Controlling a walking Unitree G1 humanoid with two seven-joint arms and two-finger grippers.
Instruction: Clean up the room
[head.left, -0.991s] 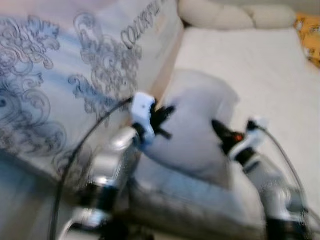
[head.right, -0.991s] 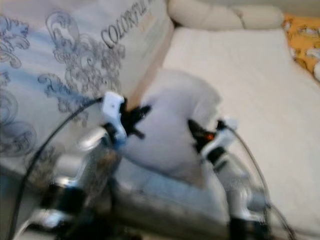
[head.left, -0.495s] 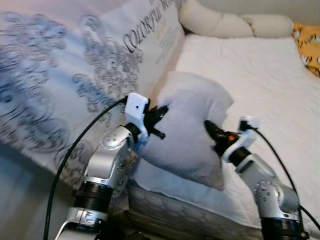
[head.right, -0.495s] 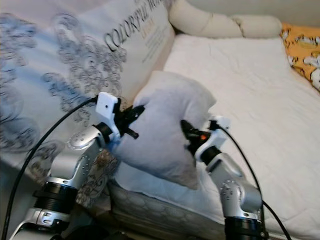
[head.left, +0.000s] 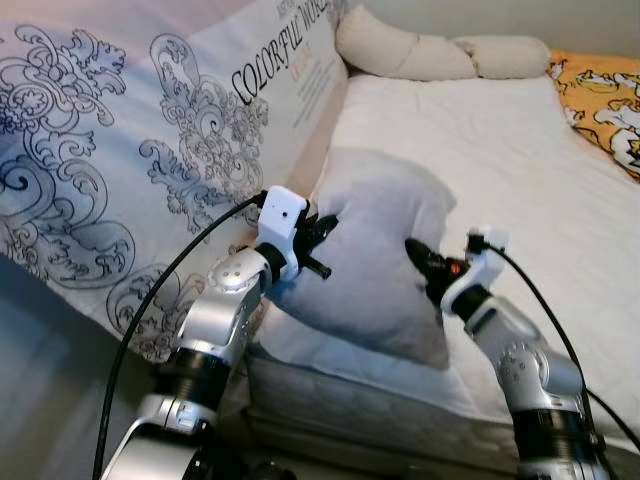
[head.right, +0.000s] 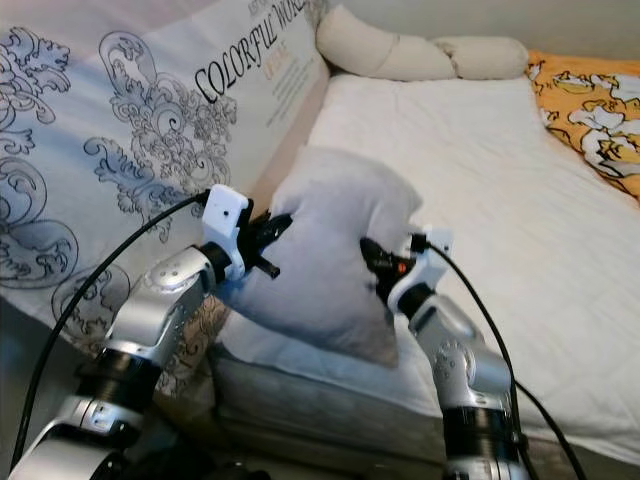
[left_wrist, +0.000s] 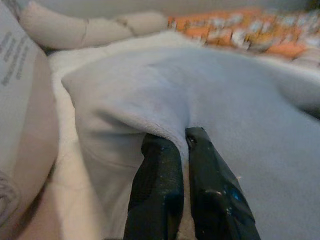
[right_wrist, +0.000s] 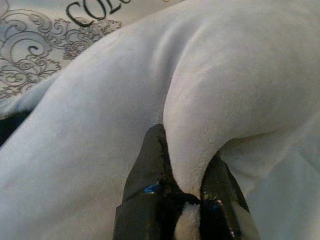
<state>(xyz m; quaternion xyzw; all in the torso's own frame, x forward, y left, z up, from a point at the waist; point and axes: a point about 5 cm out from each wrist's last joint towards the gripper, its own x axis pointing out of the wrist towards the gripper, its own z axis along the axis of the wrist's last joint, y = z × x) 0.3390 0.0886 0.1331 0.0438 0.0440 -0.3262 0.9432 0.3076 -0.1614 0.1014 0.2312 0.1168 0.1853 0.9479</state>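
— Bedroom on my screen: a white mattress (head.left: 520, 150) running away from the robot, a pale bolster (head.left: 400, 45) rolled up at its far end, an orange patterned blanket (head.left: 600, 90) at the far right corner.

— And the pillow?

— I've got the grey pillow (head.left: 385, 250) standing on its lower edge at the near left corner of the mattress, long axis rising up and away from me, tilted a little. It sits squarely between the two arms.

— Who's got hold of it?

— Both. My left gripper (left_wrist: 182, 137) has its fingers closed nearly together on a fold of the pillow's left edge. My right gripper (right_wrist: 187, 160) pinches a thicker roll of fabric on the right edge, so its fingers sit slightly apart around it.

— Which arm is nearer?

— Neither, really; they flank it evenly, so I'd judge any carry has to be a matched two-arm move toward the bolster end.

— Anything in the way?

— A big printed panel (head.left: 130, 150) with grey scrollwork leans just beside the pillow's left side. I'd keep the left arm from swinging outward into it. The mattress beyond looks open.
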